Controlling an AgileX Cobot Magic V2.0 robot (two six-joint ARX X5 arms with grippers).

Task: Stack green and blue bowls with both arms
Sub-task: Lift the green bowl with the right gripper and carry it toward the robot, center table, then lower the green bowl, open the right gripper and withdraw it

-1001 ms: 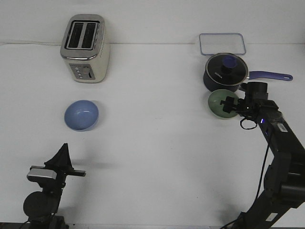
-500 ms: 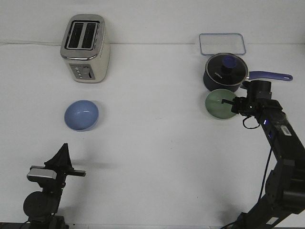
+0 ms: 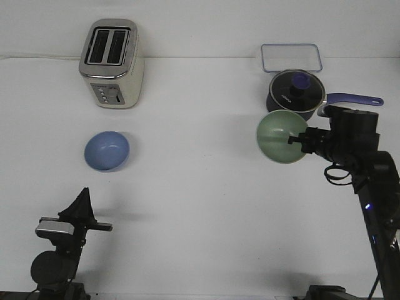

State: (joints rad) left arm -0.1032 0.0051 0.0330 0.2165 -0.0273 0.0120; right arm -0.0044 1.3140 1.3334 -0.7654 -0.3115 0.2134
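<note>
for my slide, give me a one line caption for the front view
Right claw holds the green bowl tilted beside the saucepan; blue bowl sits untouched.

Sage green bowl (image 3: 279, 135); periwinkle blue bowl (image 3: 107, 150); navy saucepan (image 3: 295, 94).

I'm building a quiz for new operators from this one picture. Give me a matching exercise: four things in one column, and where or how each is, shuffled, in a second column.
Things:
1. green bowl
2. blue bowl
3. saucepan
4. toaster

Places or states:
A. far left of the table, slots facing up
B. gripped at its rim by the right pincer, tilted toward the camera
C. near the far right, glass lid on
D. alone on the table in front of the toaster, untouched

Pairs: 1-B, 2-D, 3-C, 4-A
</note>
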